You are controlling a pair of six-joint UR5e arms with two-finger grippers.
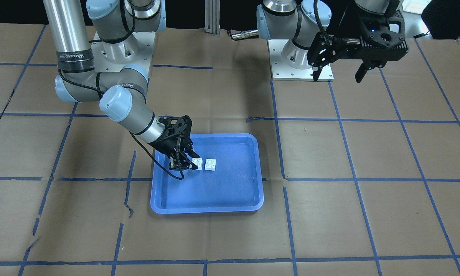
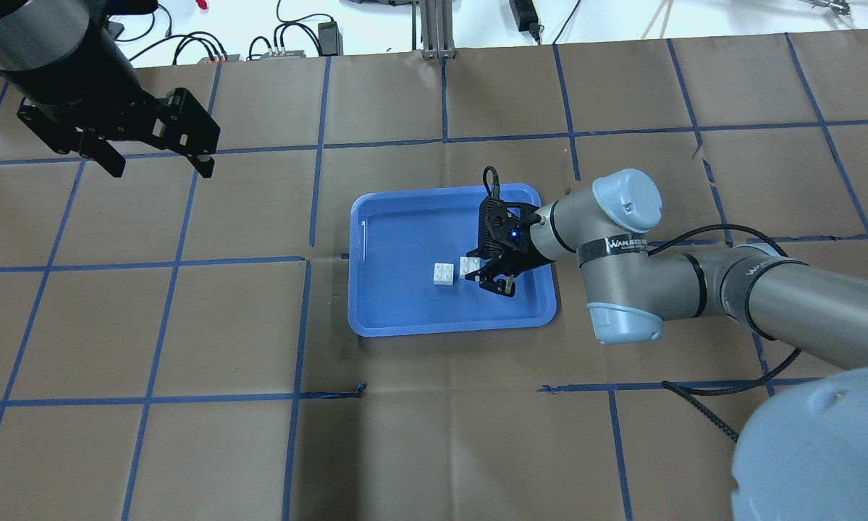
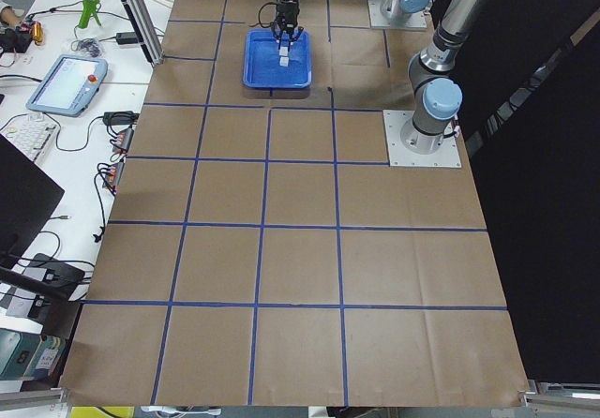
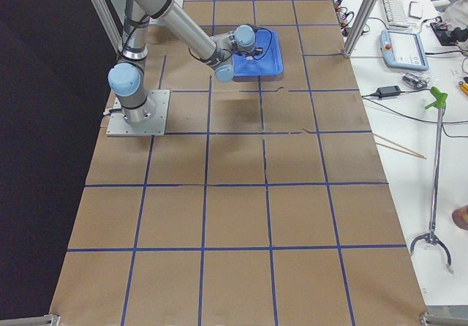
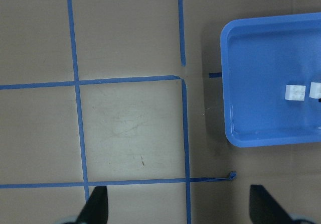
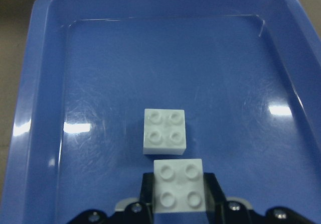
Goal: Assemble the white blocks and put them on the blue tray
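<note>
Nearest us, the first white block (image 6: 178,185) sits studs up between the fingers (image 6: 211,189) of the right gripper (image 1: 183,160), which is clamped against its two sides; we cannot tell whether it is lifted. Just beyond it, the second white block (image 6: 164,130) lies flat on the blue tray (image 2: 376,329), near the tray's middle. Well away, the left gripper (image 2: 162,170) hangs spread wide over the brown table paper (image 2: 245,449), holding nothing.

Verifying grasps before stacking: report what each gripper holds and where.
Right gripper holds a white block by two opposite side faces, studs up, over the blue tray. Left gripper is open and holds nothing.
</note>
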